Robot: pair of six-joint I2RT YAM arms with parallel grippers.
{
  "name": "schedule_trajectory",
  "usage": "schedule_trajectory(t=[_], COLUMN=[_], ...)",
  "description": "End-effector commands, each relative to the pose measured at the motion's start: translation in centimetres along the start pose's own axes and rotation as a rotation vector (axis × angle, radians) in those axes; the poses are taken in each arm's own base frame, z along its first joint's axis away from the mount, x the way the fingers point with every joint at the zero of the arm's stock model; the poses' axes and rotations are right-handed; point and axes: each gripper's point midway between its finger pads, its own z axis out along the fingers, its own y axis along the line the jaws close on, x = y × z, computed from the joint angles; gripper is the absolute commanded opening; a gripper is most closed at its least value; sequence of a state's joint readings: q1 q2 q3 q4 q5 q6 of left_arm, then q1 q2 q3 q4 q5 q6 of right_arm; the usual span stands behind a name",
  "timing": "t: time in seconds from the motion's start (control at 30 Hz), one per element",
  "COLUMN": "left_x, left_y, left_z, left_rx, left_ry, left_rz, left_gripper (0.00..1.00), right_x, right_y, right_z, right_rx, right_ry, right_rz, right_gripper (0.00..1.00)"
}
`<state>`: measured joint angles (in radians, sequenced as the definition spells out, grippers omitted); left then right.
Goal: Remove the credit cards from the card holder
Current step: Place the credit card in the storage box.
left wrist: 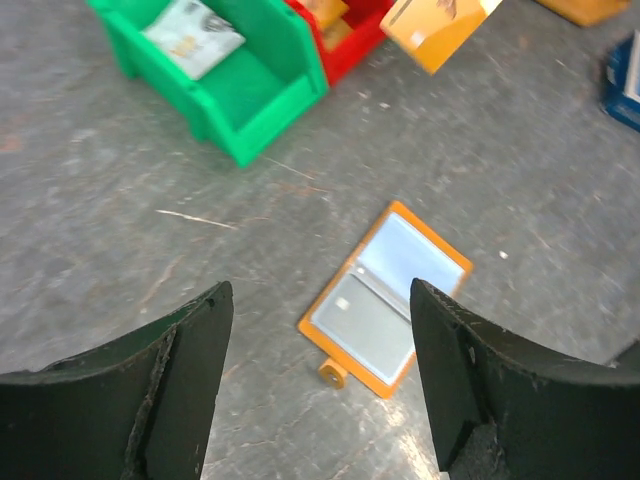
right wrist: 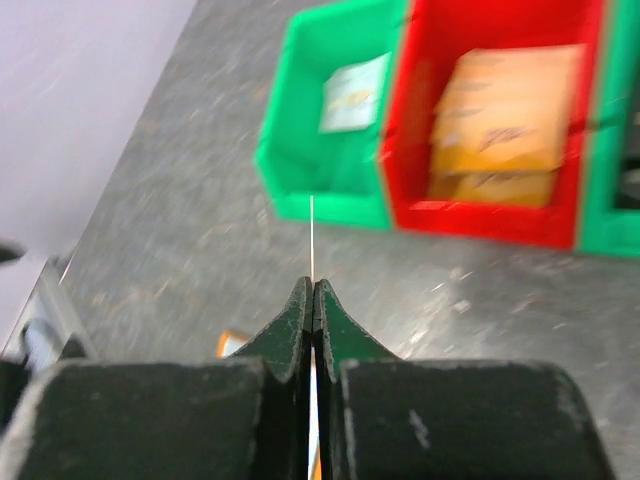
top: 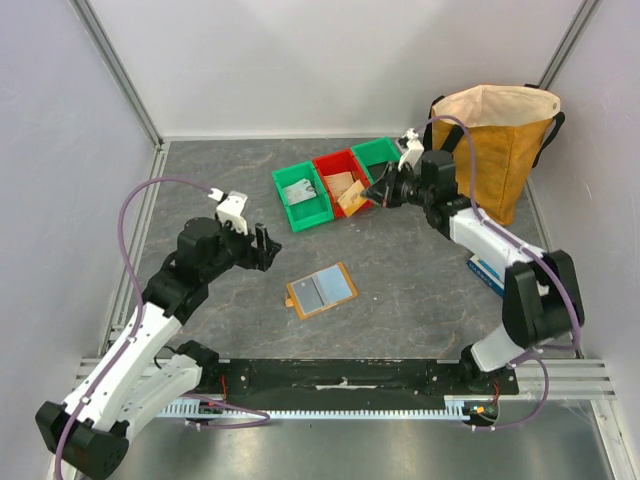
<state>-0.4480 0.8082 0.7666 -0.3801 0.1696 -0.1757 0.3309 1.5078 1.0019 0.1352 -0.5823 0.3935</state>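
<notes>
The card holder lies open on the grey table, tan-orange edged, with a greyish card and a pale blue card in its two panels. My left gripper is open and empty, hovering left of the holder; in its wrist view the holder lies between and beyond the fingers. My right gripper is shut on a thin orange-tan card beside the red bin. That card shows edge-on in the right wrist view and at the top of the left wrist view.
A green bin holds a greyish card. The red bin holds orange cards. A second green bin stands behind. A mustard bag is at the back right, and a blue-and-white box lies under the right arm.
</notes>
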Motion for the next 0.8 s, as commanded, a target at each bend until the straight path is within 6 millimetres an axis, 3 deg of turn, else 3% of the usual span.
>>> schedule_trajectory(t=[0.0,0.17,0.3,0.47,0.67,0.73,0.77], left_x=[-1.9,-1.8,-1.8,-1.7,-1.6,-1.6,-1.6], left_y=[3.5,3.9,4.2,4.0,3.6,3.6,3.6], left_z=[-1.3,-1.6,-1.7,-1.6,-1.5,-1.5,-1.5], left_rx=[-0.212,-0.230,-0.243,-0.228,-0.199,-0.194,-0.194], left_ry=[-0.117,-0.123,-0.120,-0.115,-0.117,-0.115,-0.115], left_rz=[-0.034,-0.046,-0.051,-0.064,-0.079,-0.083,-0.083], left_gripper=[0.77,0.77,0.77,0.76,0.76,0.76,0.76], right_x=[-4.8,-6.4,-6.4,-4.8,-2.4,-2.0,-2.1], right_y=[-6.2,-10.9,-12.7,-11.8,-10.9,-11.3,-11.5], right_z=[2.0,5.6,8.7,11.9,13.9,14.0,13.9], right_rx=[0.227,0.344,0.339,0.282,0.256,0.288,0.307], right_ry=[-0.088,-0.098,-0.085,-0.043,0.000,0.015,0.014], right_rz=[0.038,0.050,0.081,0.105,0.157,0.158,0.154], right_gripper=[0.00,0.00,0.00,0.00,0.00,0.05,0.12])
